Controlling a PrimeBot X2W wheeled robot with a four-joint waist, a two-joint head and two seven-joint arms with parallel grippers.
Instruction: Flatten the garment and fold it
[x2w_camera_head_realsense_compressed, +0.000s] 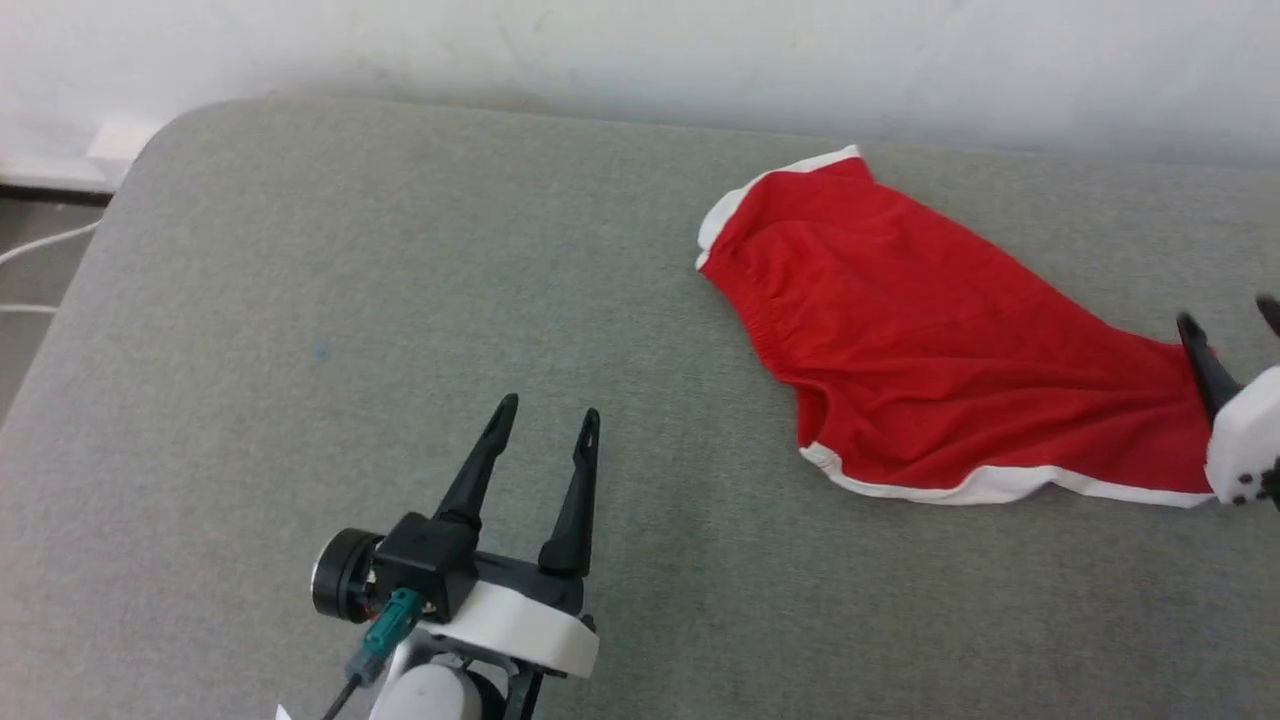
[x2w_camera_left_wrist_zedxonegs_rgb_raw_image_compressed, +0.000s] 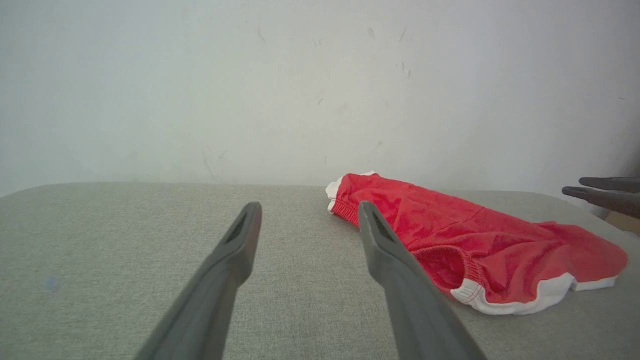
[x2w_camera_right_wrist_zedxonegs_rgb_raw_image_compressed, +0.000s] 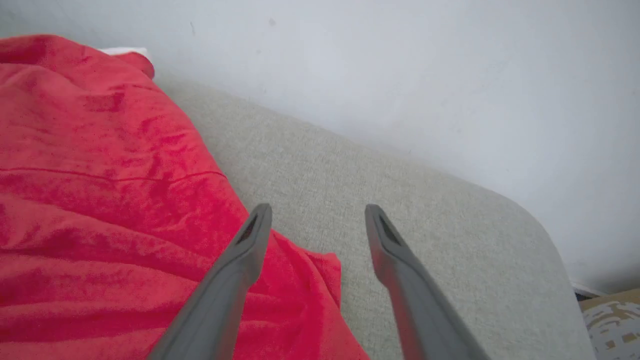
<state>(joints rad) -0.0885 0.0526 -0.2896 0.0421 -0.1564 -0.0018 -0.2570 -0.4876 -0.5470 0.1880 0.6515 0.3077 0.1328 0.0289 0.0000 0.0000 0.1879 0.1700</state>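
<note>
Garment: red shorts (x2w_camera_head_realsense_compressed: 930, 360) with white trim (x2w_camera_head_realsense_compressed: 990, 485) are seen lying on the right part of a grey padded surface (x2w_camera_head_realsense_compressed: 400, 250), near the white wall (x2w_camera_head_realsense_compressed: 600, 50). They are rumpled and stretched slantwise, and are neither flattened nor folded yet.
Left gripper (x2w_camera_head_realsense_compressed: 551, 406): its fingers are held apart with nothing between them. It is poised over bare padding, well apart from the shorts.
Right gripper (x2w_camera_head_realsense_compressed: 1228, 311): it is positioned at the shorts' right end, with its fingers spread and no cloth clamped. In the right wrist view one finger is seen over the red edge and the other over bare padding.
Handling: the fabric is judged light, limp and smooth. It can be expected to drape, slide and wrinkle rather than hold a shape.
Hold points: the gathered waistband (x2w_camera_head_realsense_compressed: 765, 335) and the trimmed hem corners are judged the firmest places to be pinched.
Caution: both layers may be caught together, so edges should be taken low against the padding.
</note>
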